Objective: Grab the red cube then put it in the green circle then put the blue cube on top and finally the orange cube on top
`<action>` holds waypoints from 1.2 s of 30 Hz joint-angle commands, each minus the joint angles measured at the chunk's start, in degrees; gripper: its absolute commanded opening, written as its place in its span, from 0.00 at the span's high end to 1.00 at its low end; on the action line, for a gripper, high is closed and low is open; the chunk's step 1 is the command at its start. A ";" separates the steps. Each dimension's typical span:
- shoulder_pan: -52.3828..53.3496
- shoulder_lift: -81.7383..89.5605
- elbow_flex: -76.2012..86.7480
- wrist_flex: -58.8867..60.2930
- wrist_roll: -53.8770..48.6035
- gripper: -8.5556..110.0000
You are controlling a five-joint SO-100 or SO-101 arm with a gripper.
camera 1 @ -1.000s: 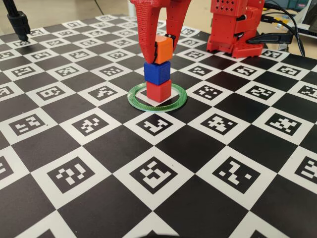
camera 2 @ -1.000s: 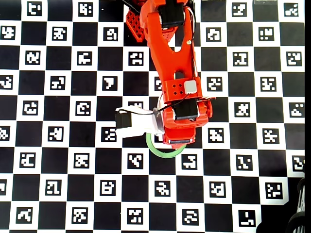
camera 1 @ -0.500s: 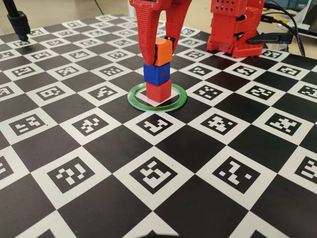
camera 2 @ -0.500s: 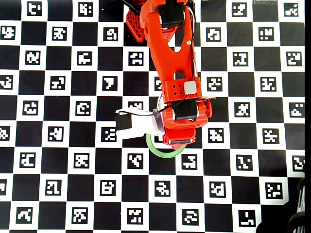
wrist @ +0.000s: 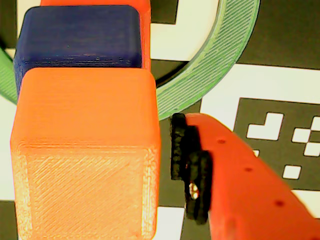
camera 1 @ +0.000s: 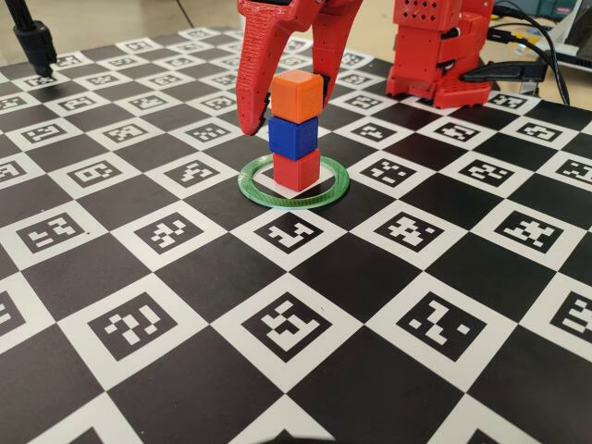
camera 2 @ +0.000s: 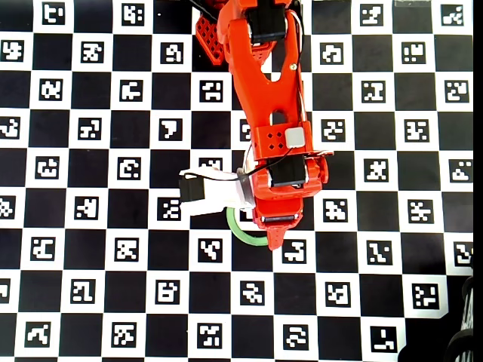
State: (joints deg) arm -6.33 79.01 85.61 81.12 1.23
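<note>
The orange cube [camera 1: 297, 95] tops an upright stack on the blue cube [camera 1: 293, 136]; fingers [camera 1: 250, 88] spread, empty.

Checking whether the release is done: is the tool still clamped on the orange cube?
No: in the fixed view the tool stands open, its fingers apart from the orange cube, which rests on the blue cube.

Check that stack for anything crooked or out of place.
Slightly crooked: the orange cube sits a little twisted and offset on the blue cube. The red cube stands inside the green circle; the gripper is open.
</note>
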 commanded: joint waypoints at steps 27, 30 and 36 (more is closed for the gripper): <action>-0.26 15.64 -5.80 11.95 -0.53 0.47; -0.09 19.34 -5.27 13.62 -1.32 0.47; 2.72 29.71 0.18 14.41 -4.57 0.54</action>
State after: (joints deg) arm -5.71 99.49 85.61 95.19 -1.76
